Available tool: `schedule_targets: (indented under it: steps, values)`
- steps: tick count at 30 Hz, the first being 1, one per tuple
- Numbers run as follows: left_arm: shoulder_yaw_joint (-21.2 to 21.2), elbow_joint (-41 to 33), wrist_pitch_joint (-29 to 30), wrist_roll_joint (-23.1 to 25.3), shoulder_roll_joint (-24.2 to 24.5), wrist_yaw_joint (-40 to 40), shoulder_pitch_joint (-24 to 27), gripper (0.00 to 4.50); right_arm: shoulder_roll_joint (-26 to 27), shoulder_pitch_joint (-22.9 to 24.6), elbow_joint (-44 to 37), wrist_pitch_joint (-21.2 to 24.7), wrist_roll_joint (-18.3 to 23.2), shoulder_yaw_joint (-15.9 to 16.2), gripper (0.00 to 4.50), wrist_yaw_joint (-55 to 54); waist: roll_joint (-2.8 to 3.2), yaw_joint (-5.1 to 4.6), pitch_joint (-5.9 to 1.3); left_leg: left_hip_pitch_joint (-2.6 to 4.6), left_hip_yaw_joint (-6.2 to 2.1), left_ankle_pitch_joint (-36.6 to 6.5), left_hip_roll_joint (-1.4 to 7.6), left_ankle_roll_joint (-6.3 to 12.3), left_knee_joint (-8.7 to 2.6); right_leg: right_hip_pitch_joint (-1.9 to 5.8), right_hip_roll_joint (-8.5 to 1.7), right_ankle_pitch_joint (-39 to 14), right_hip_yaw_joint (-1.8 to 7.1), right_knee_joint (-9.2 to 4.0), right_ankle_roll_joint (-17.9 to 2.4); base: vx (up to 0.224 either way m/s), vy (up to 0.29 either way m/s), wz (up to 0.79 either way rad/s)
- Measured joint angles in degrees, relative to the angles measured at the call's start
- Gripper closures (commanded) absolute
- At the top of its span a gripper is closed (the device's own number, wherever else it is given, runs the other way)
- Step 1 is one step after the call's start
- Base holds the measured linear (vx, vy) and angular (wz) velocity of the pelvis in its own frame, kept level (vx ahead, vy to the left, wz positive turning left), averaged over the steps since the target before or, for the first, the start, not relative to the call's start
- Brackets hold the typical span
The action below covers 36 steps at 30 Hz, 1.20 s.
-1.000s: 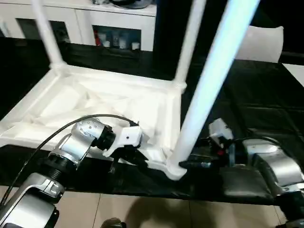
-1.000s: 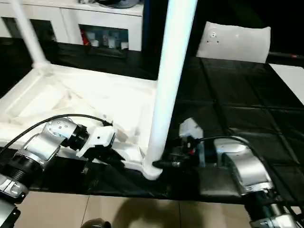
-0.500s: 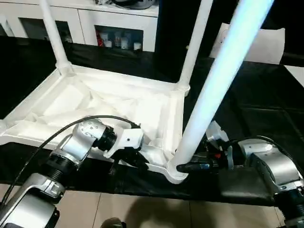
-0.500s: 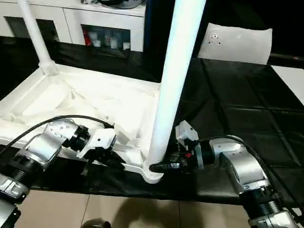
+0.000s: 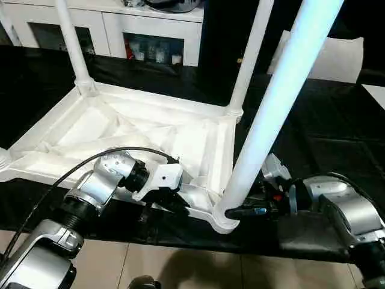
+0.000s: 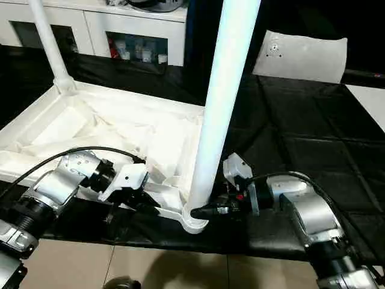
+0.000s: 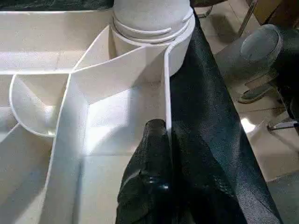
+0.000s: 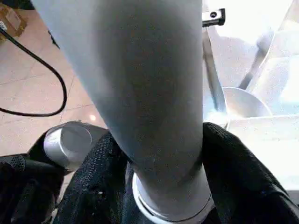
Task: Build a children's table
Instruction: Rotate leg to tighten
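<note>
Nearest to me, my left end effector [image 5: 171,203] is pinched shut on the near rim of the tabletop [image 5: 150,129], its black fingers [image 7: 152,154] clamped over the thin white wall just beside the near corner socket [image 5: 224,218]. Right beside it, my right end effector [image 5: 237,211] grips the base of the near leg [image 5: 271,114], one black finger on each side of the tube just above the socket; in the right wrist view the fingers [image 8: 238,172] wrap the leg's foot where it enters the collar. That leg stands in the socket and leans slightly away to my right as it rises out of view. The tabletop lies upside down on the black-covered counter [image 6: 301,144], ribbed underside up, its near corner at the counter's front edge above the tan floor [image 5: 198,271]. Farther off, two more legs stand upright in the far sockets, one at the far left [image 5: 71,42] and one at the far right [image 5: 251,57]. Beyond them, a flat white panel [image 6: 299,55] with a small round mark stands upright at the counter's far edge, and white cabinets [image 5: 120,27] line the back.
</note>
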Motion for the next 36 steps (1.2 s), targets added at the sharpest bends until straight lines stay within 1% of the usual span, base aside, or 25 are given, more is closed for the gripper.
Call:
schedule_targets:
  steps: [6,7,9,10,12,13,15,16,18,19,21,22,25,26,27,29,33,36]
  values:
    - [0.4,0.0,1.4,0.0,-0.2,0.9,0.0,4.50,2.2,1.6,-0.9,1.2,1.0,-1.6,2.48,-3.7,0.01,-0.26,0.00,0.14,0.00,0.0,0.01,-0.05,0.05,0.00,0.00,0.0,0.03,0.23,0.0,0.000,0.000,0.00]
    - [0.8,0.1,2.5,0.1,-0.4,1.7,0.0,4.50,3.4,2.8,-1.6,1.7,1.0,-2.6,2.48,-5.7,0.00,-0.25,-0.01,0.19,0.00,0.1,0.02,-0.09,0.04,0.01,0.00,0.0,0.03,0.31,0.0,0.000,0.000,0.00]
    - [1.8,0.5,4.7,0.7,-1.0,3.9,0.0,4.50,5.7,4.4,-2.7,2.7,1.0,-4.2,2.48,-10.4,0.02,-0.53,-0.01,0.28,0.00,0.1,0.02,-0.15,0.03,0.01,0.00,0.0,0.06,0.38,0.1,0.000,0.000,0.00]
    - [2.5,0.8,6.4,1.2,-1.8,5.8,-0.1,4.50,7.3,5.3,-3.2,3.1,0.9,-5.2,2.48,-14.0,0.03,-0.91,-0.01,0.34,-0.01,0.1,0.02,-0.23,0.04,0.02,0.00,-0.1,0.07,0.42,0.2,0.000,0.000,0.00]
    - [2.8,1.4,8.0,1.5,-2.7,7.8,-0.4,4.50,8.3,5.5,-3.4,3.2,0.5,-6.0,2.48,-17.7,0.06,-1.60,-0.03,0.48,0.00,0.1,-0.01,-0.24,0.06,0.11,-0.04,-0.1,0.10,0.38,0.2,0.000,0.000,0.00]
    - [3.6,2.1,10.0,2.0,-4.3,10.4,-0.6,4.50,9.9,6.1,-4.1,3.2,-1.4,-6.9,2.49,-22.1,0.06,-1.92,-0.05,0.62,0.00,0.1,-0.01,-0.24,0.02,0.25,-0.05,-0.1,0.07,0.25,0.2,0.000,0.000,0.00]
    - [4.3,3.1,12.8,3.1,-6.5,14.4,-1.6,4.50,13.5,6.0,-4.1,3.4,-3.9,-8.4,2.51,-29.4,0.07,-2.73,-0.05,0.70,-0.01,0.1,-0.02,-0.24,0.05,0.24,-0.05,-0.1,0.07,0.12,0.2,0.000,0.000,0.00]
    - [4.7,3.5,14.4,3.2,-7.7,16.7,-1.8,4.50,15.3,5.5,-4.0,3.9,-5.1,-8.9,2.53,-33.4,0.26,-3.18,-0.11,0.68,-0.03,0.1,-0.02,-0.24,-0.04,0.25,-0.05,-0.1,0.02,-0.23,0.2,0.000,0.000,0.00]
    - [5.4,4.5,16.4,3.2,-9.5,20.3,-2.3,4.50,17.8,4.3,-3.1,4.8,-6.6,-9.7,2.55,-39.0,0.37,-3.85,-0.16,0.66,-0.04,0.1,-0.06,-0.24,-0.06,0.27,-0.06,-0.1,0.03,-0.47,0.2,0.000,0.000,0.00]
    - [6.3,5.6,18.0,3.4,-11.3,23.5,-2.9,4.50,20.9,2.8,-1.8,5.7,-8.0,-10.9,2.57,-44.0,0.36,-4.47,-0.16,0.62,-0.04,0.1,-0.07,-0.24,0.02,0.23,-0.07,-0.1,0.04,-0.48,0.2,0.000,0.000,0.00]
    - [6.9,6.8,19.2,3.7,-13.0,26.9,-3.8,4.50,23.3,1.3,-0.4,6.1,-9.0,-11.7,2.57,-49.2,0.36,-4.96,-0.16,0.56,-0.03,0.1,-0.13,-0.23,0.03,0.11,-0.10,-0.1,0.11,-0.51,0.2,0.000,0.000,0.00]
    - [7.3,8.0,19.8,4.1,-14.7,30.3,-4.6,4.50,25.8,-0.6,1.4,6.3,-10.0,-12.5,2.58,-54.6,0.39,-5.28,-0.15,0.53,-0.03,0.1,-0.16,-0.23,0.03,0.03,-0.11,-0.1,0.15,-0.52,0.2,0.000,0.000,0.00]
    - [8.2,9.5,20.5,5.5,-17.1,35.6,-5.6,4.50,31.4,-4.5,5.1,6.2,-12.1,-14.5,2.58,-65.1,0.39,-6.03,-0.14,0.52,-0.03,0.1,-0.15,-0.23,-0.01,-0.04,-0.10,-0.1,0.13,-0.49,0.2,0.000,0.000,0.00]
    - [8.2,9.8,20.7,5.7,-17.5,36.5,-5.9,4.50,32.8,-5.3,5.9,6.1,-12.5,-15.0,2.58,-67.4,0.39,-6.15,-0.14,0.51,-0.03,0.1,-0.13,-0.23,-0.03,-0.06,-0.08,-0.1,0.12,-0.49,0.1,0.000,0.000,0.00]
    - [8.1,10.1,20.6,6.0,-17.7,37.4,-6.3,4.50,34.0,-6.1,6.8,5.7,-12.7,-15.7,2.23,-69.6,0.38,-6.27,-0.14,0.50,-0.03,0.1,-0.13,-0.23,-0.05,-0.08,-0.08,0.0,0.11,-0.49,0.1,0.000,0.000,0.00]
    - [8.1,10.1,20.4,6.2,-17.8,37.6,-6.4,4.50,34.9,-6.3,7.1,4.6,-12.7,-15.9,1.89,-71.0,0.36,-6.26,-0.13,0.49,-0.03,0.1,-0.13,-0.22,-0.05,-0.09,-0.07,0.4,0.13,-0.49,-0.1,0.000,0.000,0.00]
    - [7.9,9.9,19.7,6.2,-17.3,37.3,-6.6,4.50,35.5,-6.0,6.8,2.9,-12.3,-16.0,1.67,-70.5,0.38,-6.01,-0.14,0.52,-0.03,0.1,-0.14,-0.21,-0.48,-0.17,-0.04,0.7,0.08,-0.49,-0.2,0.000,0.000,0.00]
    - [7.5,9.4,19.4,6.2,-16.7,36.3,-6.6,4.50,33.8,-3.8,5.1,1.3,-12.0,-15.3,1.37,-66.9,0.38,-5.62,-0.13,0.53,-0.03,0.1,-0.08,-0.24,-0.74,-0.24,0.03,0.6,0.01,-0.49,-0.1,0.000,0.000,0.00]
